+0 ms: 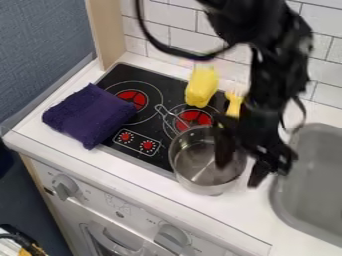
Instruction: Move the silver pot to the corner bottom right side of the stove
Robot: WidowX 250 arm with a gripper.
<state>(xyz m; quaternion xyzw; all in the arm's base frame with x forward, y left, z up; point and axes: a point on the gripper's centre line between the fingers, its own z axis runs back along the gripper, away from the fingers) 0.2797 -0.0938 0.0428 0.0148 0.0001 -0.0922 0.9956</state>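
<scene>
silver pot (pixel 200 175): sat over the lower right corner of the stove (pixel 119 76), reaching past it over the white bench (pixel 150 182); its wire handle pointed to the upper left.
claw (pixel 239 175): hung at the pot's right side, fingers spread apart, one inside the rim and one outside it.
purple towel (pixel 90 115): lay folded over the stove's left edge and the bench.
yellow toy (pixel 202 87): lay at the stove's top edge.
yellow fork (pixel 234 104): lay near the stove's right edge.
printed markings (pixel 120 202): faint on the front panel, too small to tell.
</scene>
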